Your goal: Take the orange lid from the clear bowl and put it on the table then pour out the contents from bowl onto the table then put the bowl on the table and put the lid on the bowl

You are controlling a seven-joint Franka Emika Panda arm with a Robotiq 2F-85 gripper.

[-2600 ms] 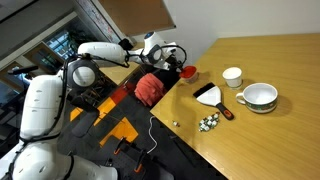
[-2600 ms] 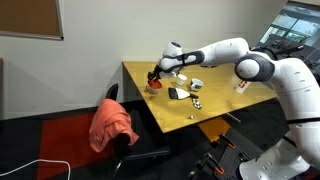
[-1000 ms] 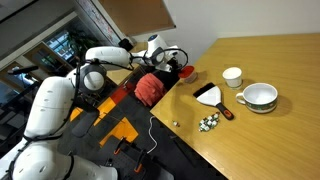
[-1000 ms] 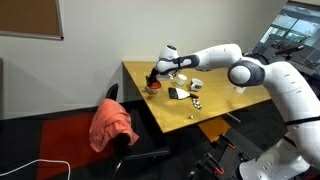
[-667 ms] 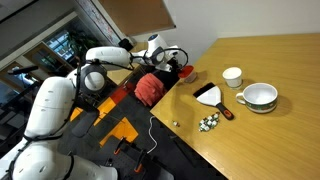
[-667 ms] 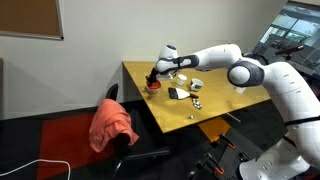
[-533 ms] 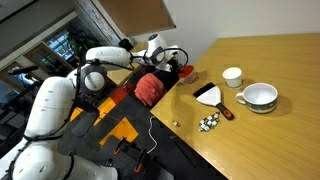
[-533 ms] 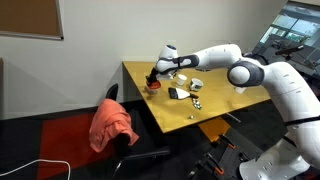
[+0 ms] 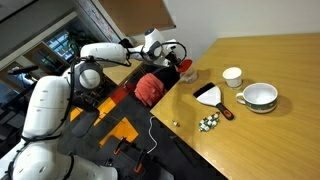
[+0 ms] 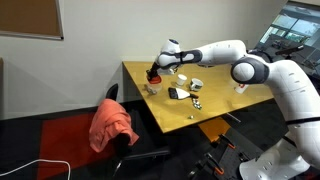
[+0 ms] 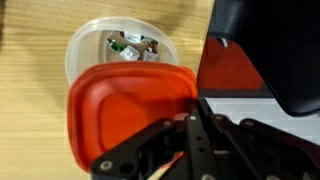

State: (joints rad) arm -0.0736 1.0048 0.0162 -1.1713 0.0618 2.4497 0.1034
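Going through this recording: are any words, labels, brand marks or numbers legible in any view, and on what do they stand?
No legible text in any view.
On the contents in the clear bowl: coloured specks, too blurred to tell whether they are print.
On the orange lid, the white cup and the green-rimmed bowl: no print shows.

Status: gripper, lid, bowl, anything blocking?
Gripper shut on the orange lid. Lid off the clear bowl, held just above it. Contents in bowl. Nothing seen in the way.
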